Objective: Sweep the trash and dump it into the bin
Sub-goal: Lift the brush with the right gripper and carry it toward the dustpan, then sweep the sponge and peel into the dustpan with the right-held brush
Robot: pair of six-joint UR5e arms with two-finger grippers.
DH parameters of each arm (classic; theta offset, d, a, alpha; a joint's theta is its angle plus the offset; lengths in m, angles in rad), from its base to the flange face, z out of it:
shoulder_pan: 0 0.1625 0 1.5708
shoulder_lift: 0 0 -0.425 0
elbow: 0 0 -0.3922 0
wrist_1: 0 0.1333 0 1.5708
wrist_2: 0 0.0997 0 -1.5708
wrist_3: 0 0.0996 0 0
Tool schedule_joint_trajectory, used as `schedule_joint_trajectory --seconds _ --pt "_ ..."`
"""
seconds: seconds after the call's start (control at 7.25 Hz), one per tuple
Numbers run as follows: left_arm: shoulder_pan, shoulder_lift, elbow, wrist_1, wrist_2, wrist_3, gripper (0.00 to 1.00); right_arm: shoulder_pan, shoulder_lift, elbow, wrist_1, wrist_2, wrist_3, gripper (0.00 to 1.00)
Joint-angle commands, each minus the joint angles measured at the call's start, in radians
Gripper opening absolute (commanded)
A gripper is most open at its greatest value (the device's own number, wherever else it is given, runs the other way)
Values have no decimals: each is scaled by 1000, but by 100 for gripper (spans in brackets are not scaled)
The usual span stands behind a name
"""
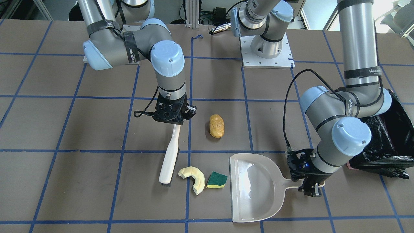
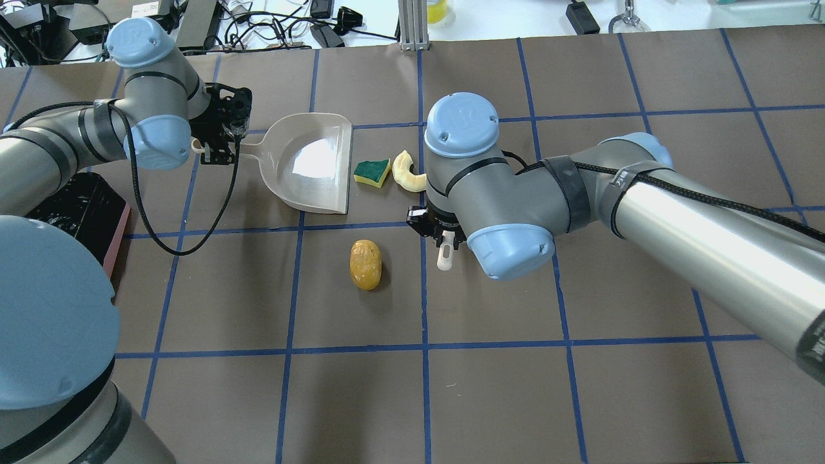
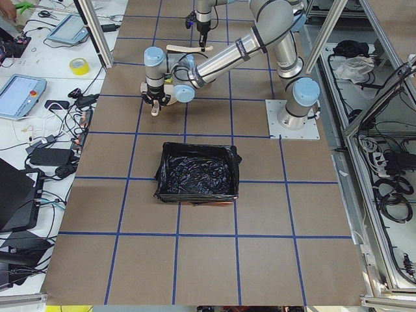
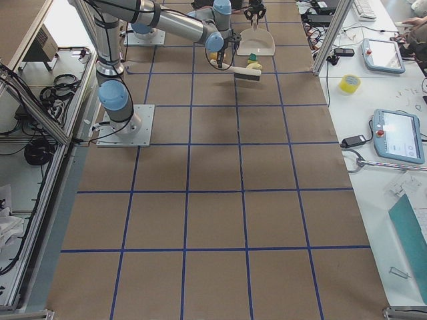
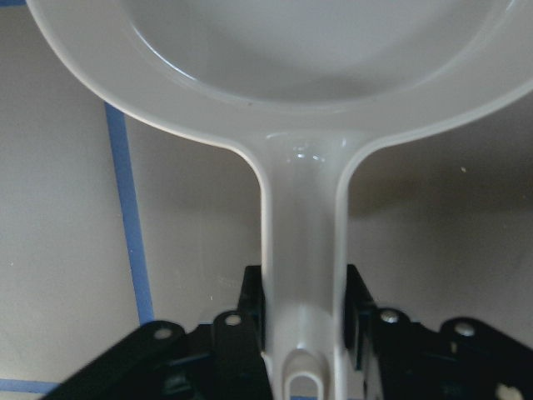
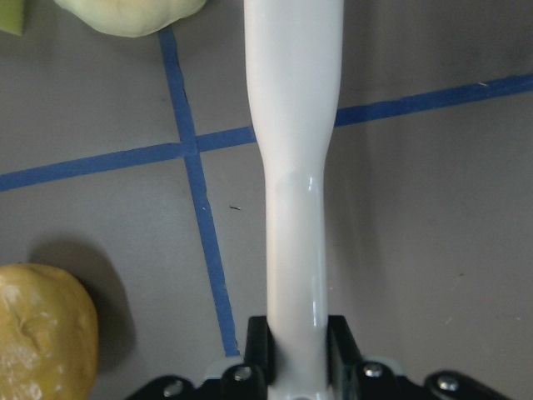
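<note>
While crescent [image 1: 193,179] and sponge wedge [image 1: 217,180] lie on table [image 1: 97,194] just before dustpan [image 1: 258,200] mouth, potato lump [image 1: 216,126] sits apart. Right gripper [image 1: 175,124], wrist pointing down, clamps brush [image 1: 168,158] handle. Left gripper [image 1: 310,190], low, clamps dustpan handle. Bin [image 3: 196,199] beside left arm.

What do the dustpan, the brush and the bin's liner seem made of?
The dustpan looks like hard pale grey plastic, glossy: light glares off its scoop. The brush has a smooth white handle, probably plastic, with sheen, and dark bristles. The liner looks like thin black plastic film, crinkled and shiny.
</note>
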State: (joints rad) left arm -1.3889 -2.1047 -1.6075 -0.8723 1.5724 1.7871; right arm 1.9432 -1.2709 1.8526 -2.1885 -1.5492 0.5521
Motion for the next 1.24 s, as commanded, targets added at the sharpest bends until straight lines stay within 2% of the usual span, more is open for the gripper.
schedule_joint_trajectory --seconds 0.0,0.41,0.69,0.97,1.1 --pt "-1 2 -2 -1 1 0 5 20 30 -6 -37 4 31 0" --pt "1 3 -5 -1 2 0 5 72 112 -93 -45 9 104 0" --pt "-1 3 -5 -1 2 0 5 83 131 -113 -46 18 124 0" --pt "-1 3 -5 -1 2 0 5 91 157 -185 -50 116 164 0" --pt "-1 3 -5 -1 2 0 5 121 200 -232 -48 116 167 0"
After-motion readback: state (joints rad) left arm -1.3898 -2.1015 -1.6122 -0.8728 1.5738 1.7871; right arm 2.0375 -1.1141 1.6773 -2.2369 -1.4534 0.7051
